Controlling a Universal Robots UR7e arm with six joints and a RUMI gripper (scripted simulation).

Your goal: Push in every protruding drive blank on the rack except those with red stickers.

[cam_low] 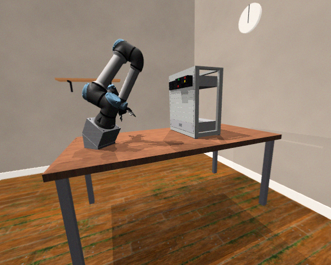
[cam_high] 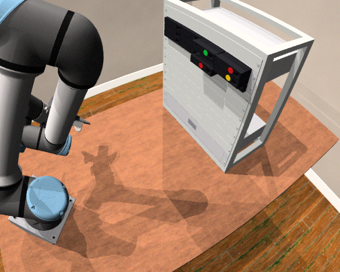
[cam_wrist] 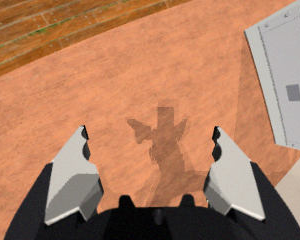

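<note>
The white rack (cam_high: 281,96) (cam_low: 182,114) (cam_wrist: 290,60) stands upright on the far right of the wooden table (cam_high: 164,204) (cam_low: 160,148). A band of black drive blanks runs across the top of its front. The blank with a green sticker (cam_high: 205,52) sticks out. So do a red-sticker blank (cam_high: 200,65) below it, a second red-sticker blank (cam_high: 230,70) to the right, and a yellow-sticker blank (cam_high: 228,77) under that one. The left blanks (cam_high: 175,29) sit further in. My gripper (cam_high: 81,124) (cam_low: 129,112) (cam_wrist: 150,126) is open and empty. It hangs near the arm base, far from the rack and facing the table.
The arm's base (cam_high: 41,216) sits on the table's left end. A wall shelf (cam_low: 83,80) hangs behind the arm and a clock (cam_low: 249,17) on the right wall. The rack stands near the table's far right edge.
</note>
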